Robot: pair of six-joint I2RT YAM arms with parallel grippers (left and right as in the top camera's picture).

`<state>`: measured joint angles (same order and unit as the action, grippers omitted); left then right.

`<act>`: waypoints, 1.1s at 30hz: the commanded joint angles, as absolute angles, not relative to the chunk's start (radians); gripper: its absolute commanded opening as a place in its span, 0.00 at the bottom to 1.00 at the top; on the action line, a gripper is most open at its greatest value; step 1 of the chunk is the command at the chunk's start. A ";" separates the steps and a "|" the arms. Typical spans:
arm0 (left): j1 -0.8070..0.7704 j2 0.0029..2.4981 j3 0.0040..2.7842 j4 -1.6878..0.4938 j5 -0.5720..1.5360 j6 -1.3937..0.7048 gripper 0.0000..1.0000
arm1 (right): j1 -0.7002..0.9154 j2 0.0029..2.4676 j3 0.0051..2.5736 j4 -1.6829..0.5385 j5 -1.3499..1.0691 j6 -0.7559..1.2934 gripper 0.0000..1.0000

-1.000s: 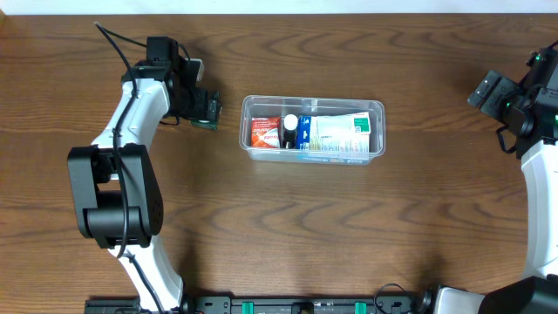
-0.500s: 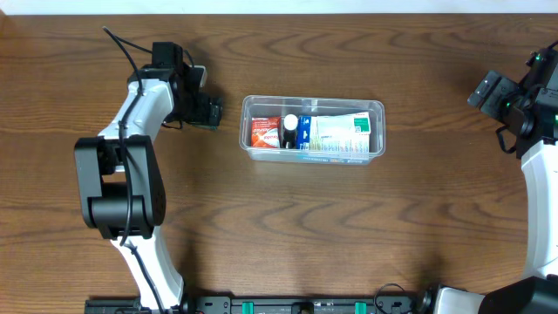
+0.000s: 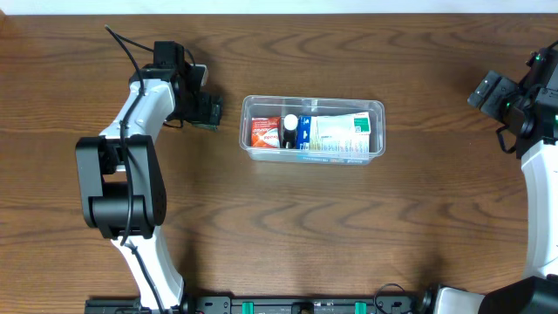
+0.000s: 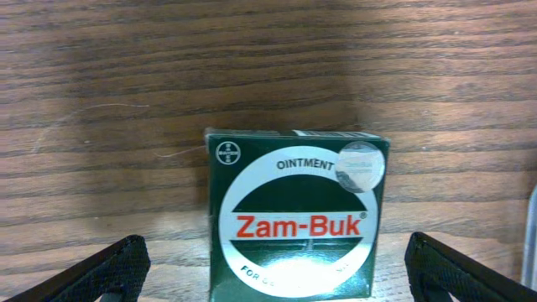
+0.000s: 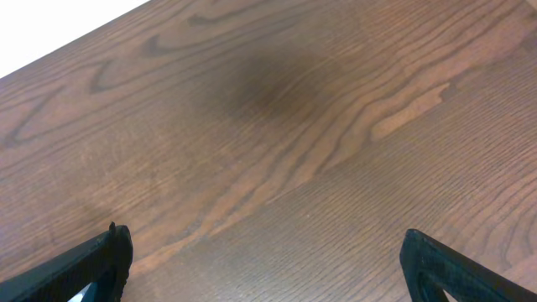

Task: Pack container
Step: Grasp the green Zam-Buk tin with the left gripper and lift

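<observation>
The clear container [image 3: 314,99] sits mid-table. Inside it lie a red packet [image 3: 264,132], a dark bottle with a white cap [image 3: 289,131] and a blue-and-white box [image 3: 338,133]. Left of it a dark green Zam-Buk ointment box [image 4: 298,210] rests on the wood. My left gripper [image 3: 209,112] hovers over that box, open, one finger on either side [image 4: 273,270] and not touching it. At the far right my right gripper [image 3: 486,91] is open above bare wood [image 5: 268,268], with nothing between its fingers.
Brown wooden table [image 3: 288,227] all round. Its pale far edge [image 3: 279,5] runs along the top of the overhead view and shows as a white corner [image 5: 50,25] in the right wrist view. The left arm's body [image 3: 118,187] stands at the front left.
The left arm's elbow has shifted slightly right and the wrist has edged down. Its gripper stays over the green box. Both grippers stay open; the right arm is still.
</observation>
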<state>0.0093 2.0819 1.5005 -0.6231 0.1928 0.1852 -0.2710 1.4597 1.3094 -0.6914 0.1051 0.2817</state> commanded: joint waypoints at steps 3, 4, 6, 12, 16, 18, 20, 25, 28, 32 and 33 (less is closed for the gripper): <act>0.008 2.091 1.509 -0.622 0.162 0.207 0.98 | -0.278 1.459 1.314 -0.692 0.108 0.295 0.99; 0.008 2.092 1.509 -0.622 0.162 0.207 0.98 | -0.278 1.459 1.314 -0.693 0.108 0.295 0.99; 0.008 2.100 1.509 -0.620 0.159 0.210 0.98 | -0.278 1.459 1.314 -0.693 0.108 0.295 0.99; 0.008 2.147 1.509 -0.611 0.138 0.217 0.98 | -0.278 1.459 1.314 -0.693 0.108 0.295 0.99; 0.007 2.168 1.509 -0.607 0.138 0.232 0.98 | -0.278 1.459 1.314 -0.693 0.108 0.295 0.99; 0.007 2.168 1.509 -0.603 0.138 0.236 0.98 | -0.278 1.459 1.314 -0.693 0.108 0.295 0.99; 0.008 2.168 1.509 -0.596 0.138 0.236 0.98 | -0.278 1.459 1.314 -0.693 0.108 0.295 0.99; 0.005 2.168 1.509 -0.591 0.138 0.236 0.99 | -0.278 1.459 1.314 -0.693 0.108 0.295 0.99; 0.002 2.168 1.510 -0.589 0.138 0.235 0.92 | -0.278 1.459 1.314 -0.693 0.108 0.295 0.99; -0.002 2.160 1.510 -0.590 0.138 0.234 0.80 | -0.278 1.459 1.314 -0.693 0.108 0.295 0.99; -0.002 2.156 1.511 -0.591 0.138 0.227 0.74 | -0.278 1.459 1.314 -0.693 0.108 0.295 0.99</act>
